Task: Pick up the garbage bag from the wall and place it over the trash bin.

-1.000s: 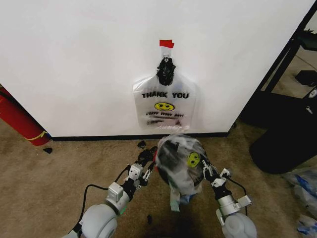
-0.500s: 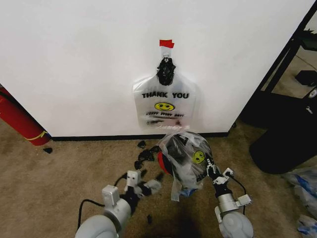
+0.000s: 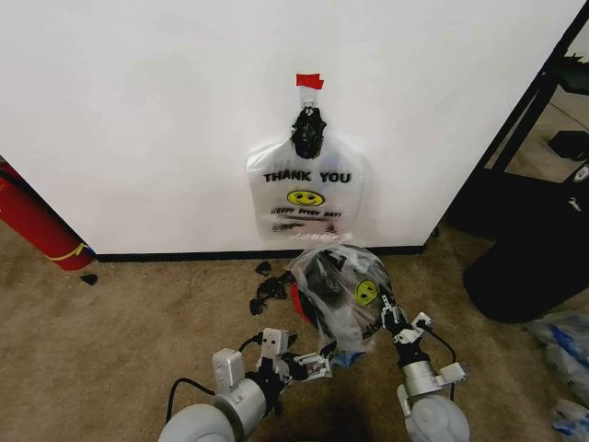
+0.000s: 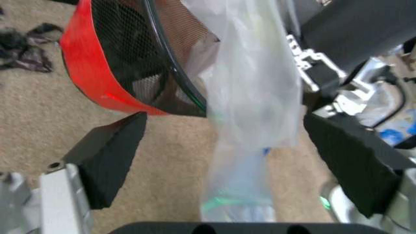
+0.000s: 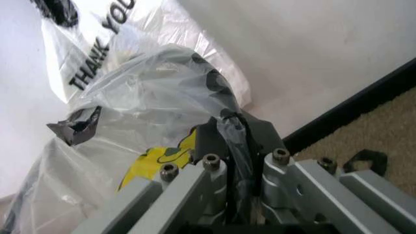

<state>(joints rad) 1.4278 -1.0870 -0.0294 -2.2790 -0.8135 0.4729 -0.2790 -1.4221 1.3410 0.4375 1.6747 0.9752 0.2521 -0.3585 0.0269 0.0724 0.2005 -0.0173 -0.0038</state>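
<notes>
We see the garbage bag (image 3: pixel 342 293) draped over the trash bin (image 4: pixel 123 63), which sits on the carpet (image 3: pixel 110 313) just in front of the wall (image 3: pixel 138 110). Our right gripper (image 3: pixel 386 308) is at the bin's right side, fingers clamped on a fold of the bag. Our left gripper (image 3: pixel 311 361) sits low in front of the bin, fingers spread wide, bag tail hanging between them untouched.

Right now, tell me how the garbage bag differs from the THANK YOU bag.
The garbage bag is see-through and crumpled, draped over the trash bin, pinched by the right tool. The THANK YOU bag is white, smoother, hanging flat on the wall. Both carry yellow smileys.
</notes>
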